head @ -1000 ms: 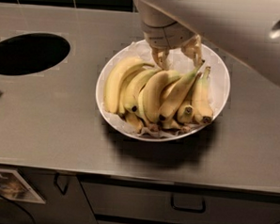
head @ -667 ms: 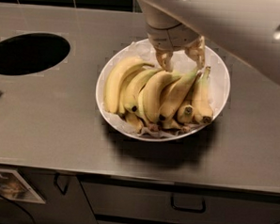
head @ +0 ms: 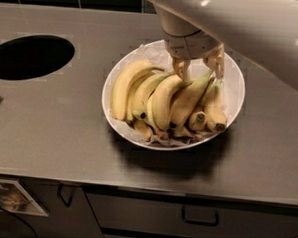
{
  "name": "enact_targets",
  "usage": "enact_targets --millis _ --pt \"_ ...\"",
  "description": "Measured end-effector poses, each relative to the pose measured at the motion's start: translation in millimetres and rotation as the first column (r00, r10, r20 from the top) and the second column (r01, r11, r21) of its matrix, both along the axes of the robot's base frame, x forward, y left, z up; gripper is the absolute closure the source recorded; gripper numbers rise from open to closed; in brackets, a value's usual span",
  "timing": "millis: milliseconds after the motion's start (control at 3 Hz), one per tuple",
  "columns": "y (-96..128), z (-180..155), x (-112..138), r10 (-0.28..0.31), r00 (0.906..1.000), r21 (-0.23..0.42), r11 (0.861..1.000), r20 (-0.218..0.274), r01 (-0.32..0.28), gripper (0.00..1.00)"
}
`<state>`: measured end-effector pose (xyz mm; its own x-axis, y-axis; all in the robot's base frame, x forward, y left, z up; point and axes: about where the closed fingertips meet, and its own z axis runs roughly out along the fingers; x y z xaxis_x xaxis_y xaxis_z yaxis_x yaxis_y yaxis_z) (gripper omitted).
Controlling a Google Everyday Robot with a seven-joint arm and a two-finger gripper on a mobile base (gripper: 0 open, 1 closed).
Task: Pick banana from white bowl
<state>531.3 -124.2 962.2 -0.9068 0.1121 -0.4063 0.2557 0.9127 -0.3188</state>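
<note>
banana (head: 190, 100): one long, slim, nearly straight fruit lying in the white bowl, right of the heap's middle; its thin stem points up and back towards the pincer, its dark tip points to the near rim.
white bowl (head: 234, 83): one, wide and shallow, standing on the bench, lined with crinkled white paper (head: 148, 53).
other bananas: at least five more in the same bowl: three fatter curved ones (head: 124, 87) to the left and two short ones (head: 215, 112) to the right. Overlap hides the exact total.
pincer (head: 199, 66): one, over the far side of the bowl, pointing down; its two fingers (head: 181, 68) stand apart with the slim fruit's stem end between them, gripping nothing.
bench (head: 63, 126): one grey metal top.
round hole (head: 32, 57): one, dark, cut in the top, well left of the bowl.
drawer handles (head: 200, 217): two, below the front edge.
</note>
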Motion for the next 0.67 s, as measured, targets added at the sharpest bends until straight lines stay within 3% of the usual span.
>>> enact_targets --millis 667 --pt "-7.0 -19.1 -5.6 -0.013 0.9980 0.008 1.000 -0.061 0.013 0.54"
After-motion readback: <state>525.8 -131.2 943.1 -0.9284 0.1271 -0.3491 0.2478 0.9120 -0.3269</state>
